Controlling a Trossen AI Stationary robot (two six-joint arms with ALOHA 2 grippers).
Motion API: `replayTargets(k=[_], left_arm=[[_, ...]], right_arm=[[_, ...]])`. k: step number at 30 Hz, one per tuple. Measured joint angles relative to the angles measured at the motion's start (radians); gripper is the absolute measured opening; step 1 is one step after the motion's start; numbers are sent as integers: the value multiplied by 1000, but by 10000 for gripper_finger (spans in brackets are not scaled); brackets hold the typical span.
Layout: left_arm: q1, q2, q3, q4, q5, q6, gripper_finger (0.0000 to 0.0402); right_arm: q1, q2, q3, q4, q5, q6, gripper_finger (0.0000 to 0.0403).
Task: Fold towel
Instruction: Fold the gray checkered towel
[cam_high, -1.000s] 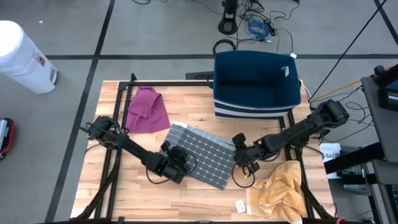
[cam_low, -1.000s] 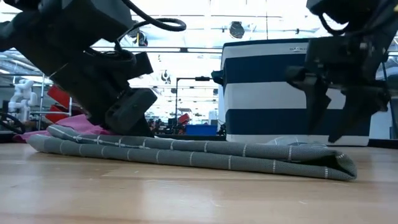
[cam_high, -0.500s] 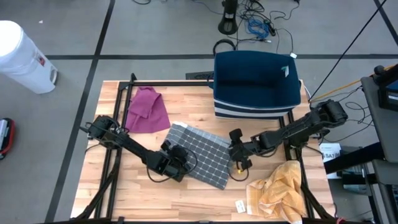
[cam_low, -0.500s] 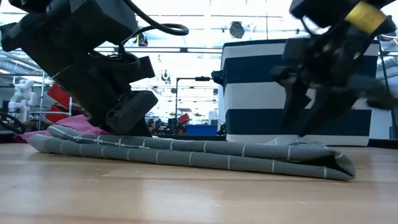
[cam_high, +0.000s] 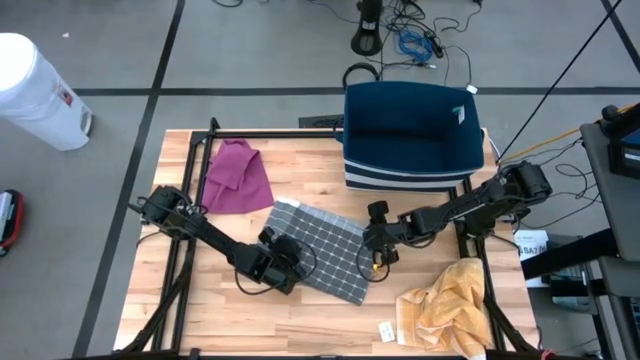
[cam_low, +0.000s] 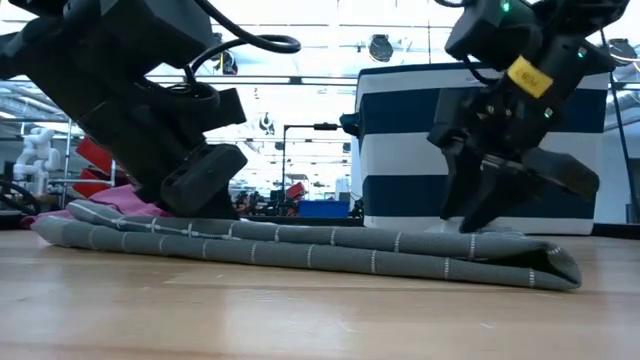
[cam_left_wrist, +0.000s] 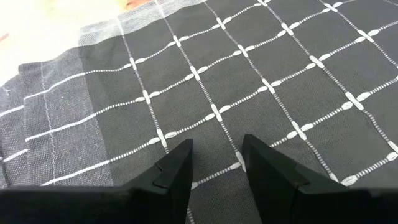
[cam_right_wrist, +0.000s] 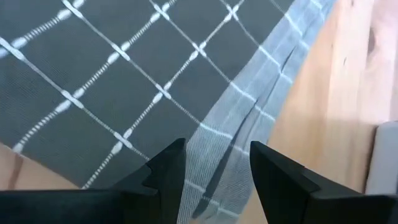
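I had the dark grey cotton towel with its white windowpane grid (cam_high: 322, 253) lying folded flat, mid wooden tabletop (cam_high: 200, 325), its doubled edge toward my right. My left hand (cam_left_wrist: 214, 163) rested low on the cloth near its left end, fingers apart with nothing pinched between them. My right hand (cam_right_wrist: 211, 163) hung over the pale woven border at the towel's right edge, fingers likewise apart and empty.

To do the next fold well, I judged I should bring both hands down on matching corners, pinch both layers together, and lift evenly so the grid lines stayed square. Catching only the top layer would have dragged the fold open.

The navy and white striped fabric bin (cam_high: 412, 135) carried a small pale tag, and small paper labels (cam_high: 386, 329) lay near the yellow crumpled cloth (cam_high: 447, 305); I could read none of them.
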Motion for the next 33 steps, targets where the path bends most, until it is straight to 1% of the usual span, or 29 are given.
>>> replayTargets(k=[5,9,12,17,18,21,22,26,33], left_arm=[[0,-1,0,-20,0,0,149],[0,-2,1,-56,-1,0,149],[0,-3,2,-98,-5,-3,149],[-1,-3,1,-130,-32,-3,149],[-1,-2,0,-136,-42,-3,149],[0,0,-1,-144,-57,30,149],[0,0,-1,-143,-57,50,149],[1,0,-1,-139,-57,104,149],[0,0,-1,-131,-63,105,149]], right_arm=[[-8,16,-51,37,-1,52,166],[4,7,-57,44,-5,76,166],[26,-23,-50,26,-25,70,166],[53,-113,-41,12,-31,36,166],[57,-130,-41,1,-50,21,166],[79,-168,-40,-22,-157,-40,166],[87,-173,-40,-34,-171,-54,166],[111,-162,-40,-58,-178,-99,166],[118,-73,-40,-22,-167,-159,166]])
